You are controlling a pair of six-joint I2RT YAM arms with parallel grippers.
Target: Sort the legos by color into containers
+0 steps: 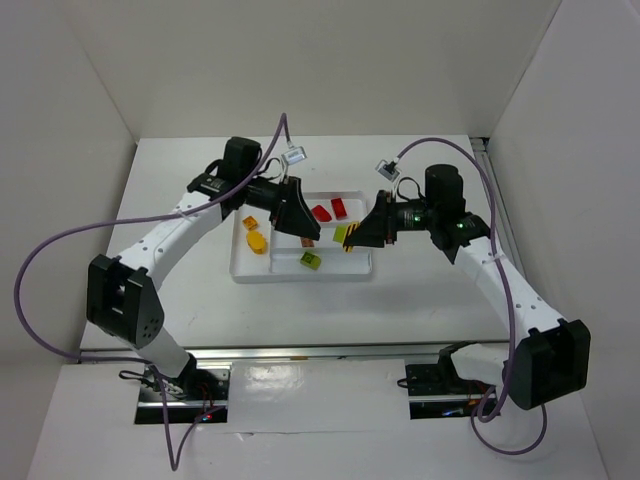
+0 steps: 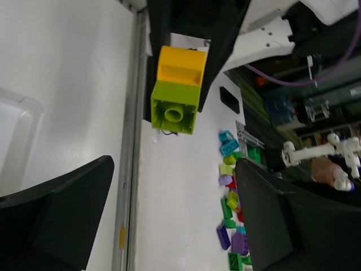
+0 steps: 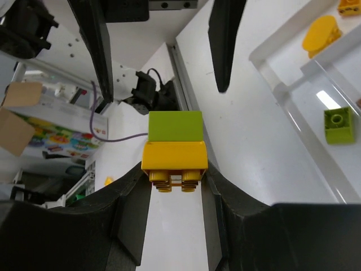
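**Right claw grips a two-colour brick stack beside the open left claw**

The right claw [image 3: 174, 169] is clenched on a yellow brick [image 3: 174, 156], its two fingers pressing the brick's sides. A lime-green brick [image 3: 175, 125] is snapped onto that yellow one, so the pair forms one short stack. In the overhead view the stack sits over the right part of the white tray [image 1: 300, 278], raised off its floor.

The left claw [image 1: 300, 226] faces the stack from the other side, over the middle of the tray. Its fingers [image 2: 62, 214] are spread wide and grasp nothing. The stack lies just beyond their tips, not touching them.

The tray rests on the white tabletop [image 1: 180, 180] between the two arms, and thin dividers split it into compartments. The left compartment holds an orange brick [image 1: 250, 222] and a rounded yellow piece [image 1: 257, 241], close together. Two red bricks [image 1: 330, 210] lie side by side in a far compartment. A single loose green brick [image 1: 311, 259] sits upside down in a near compartment, apart from the others.
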